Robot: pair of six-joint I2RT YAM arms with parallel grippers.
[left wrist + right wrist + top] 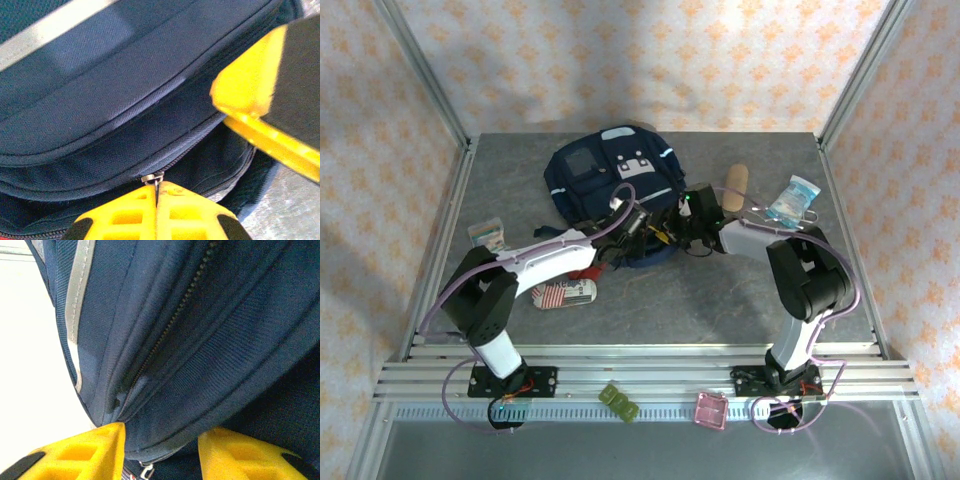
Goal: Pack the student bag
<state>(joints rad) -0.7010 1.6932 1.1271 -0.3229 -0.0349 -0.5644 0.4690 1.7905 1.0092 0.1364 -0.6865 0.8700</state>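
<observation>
The student bag (608,172), a navy backpack with a pale stripe, lies at the back middle of the table. My left gripper (642,226) is at the bag's near right edge. In the left wrist view the left gripper (157,189) is shut on a small metal zipper pull (152,178) of the bag (100,120). My right gripper (682,220) meets the same edge from the right. In the right wrist view the right gripper (162,445) has its yellow fingers (102,445) closed around a thick fold of the bag (200,355) beside a zip.
A tan oblong thing (735,184) and a clear plastic packet (792,200) lie right of the bag. A small box (487,233) sits at the left, a red-striped pouch (565,294) under the left arm. Green (618,402) and pink (710,410) items rest on the front rail.
</observation>
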